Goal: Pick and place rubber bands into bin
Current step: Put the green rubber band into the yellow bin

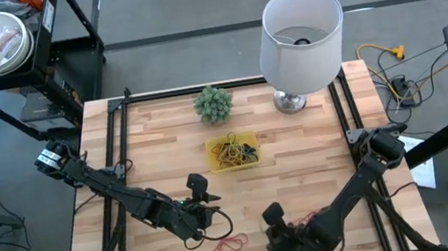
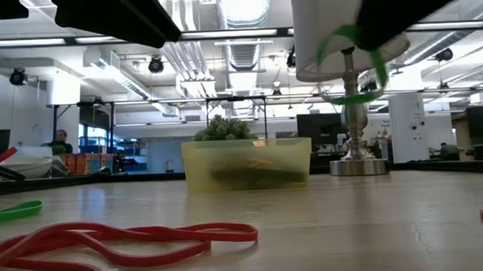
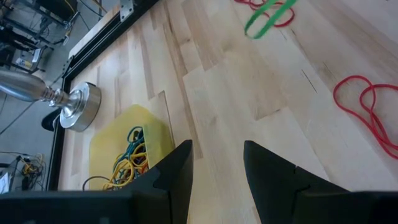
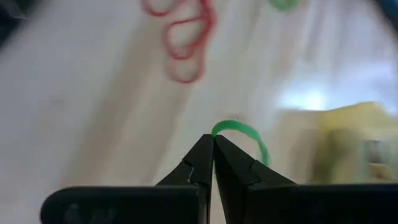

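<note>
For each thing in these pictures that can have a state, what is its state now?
Right gripper: shut on the green band, lifted off the table.
Left gripper: open, empty, above the table.
Bin: upright, holding many bands.
Red bands: loose on the table.
Lamp: upright, behind the bin.
Plant: upright.

Bright overhead ceiling lights [image 2: 240,5]; motion-blurred right wrist view; soft shadows
</note>
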Controlling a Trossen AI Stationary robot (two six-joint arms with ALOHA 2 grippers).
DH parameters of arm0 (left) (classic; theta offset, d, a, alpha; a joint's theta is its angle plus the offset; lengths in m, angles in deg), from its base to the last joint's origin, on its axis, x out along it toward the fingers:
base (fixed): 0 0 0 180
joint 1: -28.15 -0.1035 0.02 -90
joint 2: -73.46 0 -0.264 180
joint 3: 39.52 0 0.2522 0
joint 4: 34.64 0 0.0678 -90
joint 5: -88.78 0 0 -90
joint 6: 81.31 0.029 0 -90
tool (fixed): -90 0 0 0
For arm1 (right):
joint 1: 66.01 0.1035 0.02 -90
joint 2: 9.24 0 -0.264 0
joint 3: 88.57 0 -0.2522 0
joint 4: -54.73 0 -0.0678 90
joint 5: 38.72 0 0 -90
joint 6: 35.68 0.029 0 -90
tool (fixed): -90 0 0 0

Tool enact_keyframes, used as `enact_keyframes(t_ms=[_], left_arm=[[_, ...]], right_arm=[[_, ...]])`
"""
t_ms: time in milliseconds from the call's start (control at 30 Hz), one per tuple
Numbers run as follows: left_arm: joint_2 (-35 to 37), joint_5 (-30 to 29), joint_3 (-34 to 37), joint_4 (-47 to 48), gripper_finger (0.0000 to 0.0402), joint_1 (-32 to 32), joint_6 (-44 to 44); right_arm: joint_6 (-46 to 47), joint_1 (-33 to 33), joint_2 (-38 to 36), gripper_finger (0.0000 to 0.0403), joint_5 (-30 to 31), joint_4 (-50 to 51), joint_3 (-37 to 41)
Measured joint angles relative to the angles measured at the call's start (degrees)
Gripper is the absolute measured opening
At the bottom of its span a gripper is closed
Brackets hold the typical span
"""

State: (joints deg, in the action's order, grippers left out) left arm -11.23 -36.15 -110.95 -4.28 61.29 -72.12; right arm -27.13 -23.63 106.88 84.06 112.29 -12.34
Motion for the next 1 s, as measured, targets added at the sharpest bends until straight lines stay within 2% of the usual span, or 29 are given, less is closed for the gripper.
enact_keyframes(t_ms=[233, 333, 467, 633, 1000], left_arm=[[0.0, 0.0, 0.02, 0.01, 0.0127, 0.01, -0.14], [0.0, -0.01, 0.02, 0.61, 0.0127, 0.0, -1.31], [0.0, 0.0, 0.04, 1.99, 0.0127, 0.01, -2.25], [0.0, -0.01, 0.04, 6.31, 0.0127, 0.05, -7.48], [0.0, -1.63, 0.12, 17.73, 0.0127, 0.03, -21.08]], right_arm=[[-9.15, -3.06, -0.51, 0.0008, 17.87, 1.48, 0.06], [-13.43, -5.96, -0.77, 0.0008, 21.68, 1.45, 0.13], [-15.47, -11.66, -1.15, 0.0008, 21.53, 1.43, 0.22], [-17.46, -19.51, -1.28, 0.0008, 20.64, 1.43, 0.64], [-20.6, -35.35, -1.3, 0.0008, 1.34, 0.88, 0.89]])
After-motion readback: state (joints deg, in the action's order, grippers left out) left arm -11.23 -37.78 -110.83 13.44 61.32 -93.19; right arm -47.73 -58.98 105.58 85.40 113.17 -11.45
